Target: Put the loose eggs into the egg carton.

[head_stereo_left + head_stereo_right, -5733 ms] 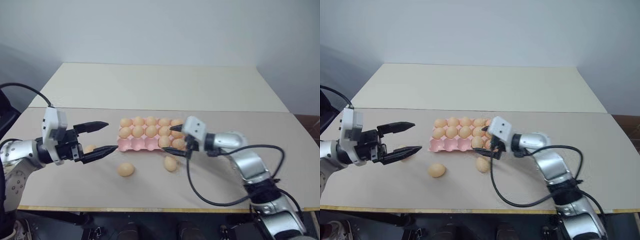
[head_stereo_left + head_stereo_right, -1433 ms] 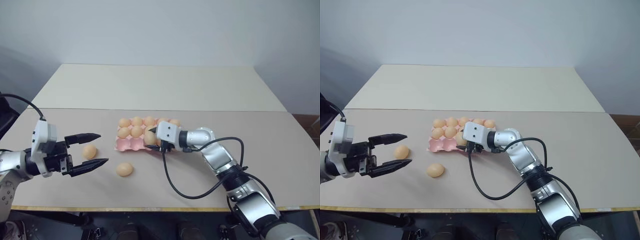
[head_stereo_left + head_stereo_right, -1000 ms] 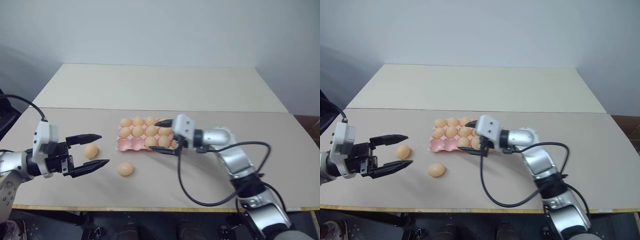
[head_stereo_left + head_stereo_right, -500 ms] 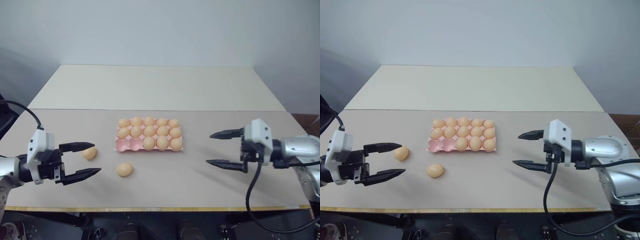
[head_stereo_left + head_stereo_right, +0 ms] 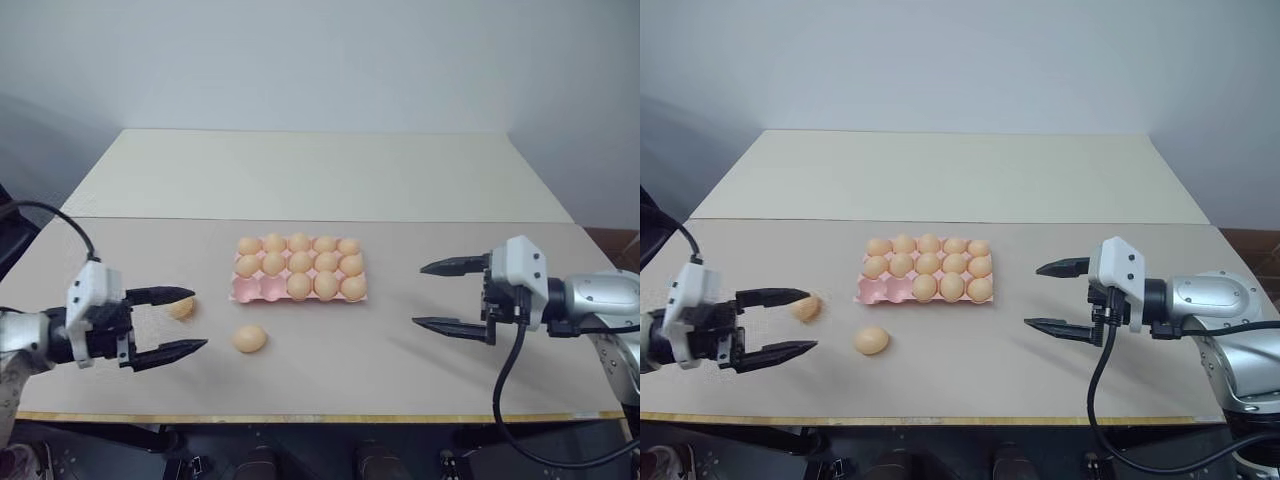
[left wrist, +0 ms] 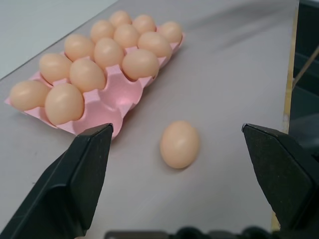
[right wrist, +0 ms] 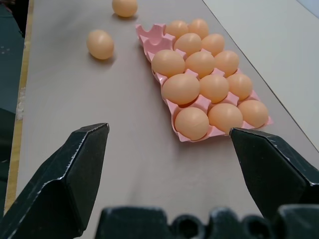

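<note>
The pink egg carton (image 5: 246, 292) lies mid-table, with several eggs in it and two bare cups (image 7: 155, 38) at its front left corner. Two loose eggs rest on the table to its left: one (image 5: 249, 339) just in front of that corner, also seen ahead in the left wrist view (image 6: 180, 144), and one (image 5: 182, 308) further left, partly behind my left gripper's upper finger. My left gripper (image 5: 198, 319) is open and empty, pointing toward the carton. My right gripper (image 5: 419, 295) hangs open and empty, well right of the carton.
A second, lighter tabletop (image 5: 310, 170) adjoins at the back. The table's front edge (image 5: 330, 416) runs close below both grippers. A black cable (image 5: 505, 390) loops under the right arm.
Over the last second my right gripper stayed well right of the carton, open and empty. The egg that earlier lay in front of the carton is now in it. The left gripper barely shifted.
</note>
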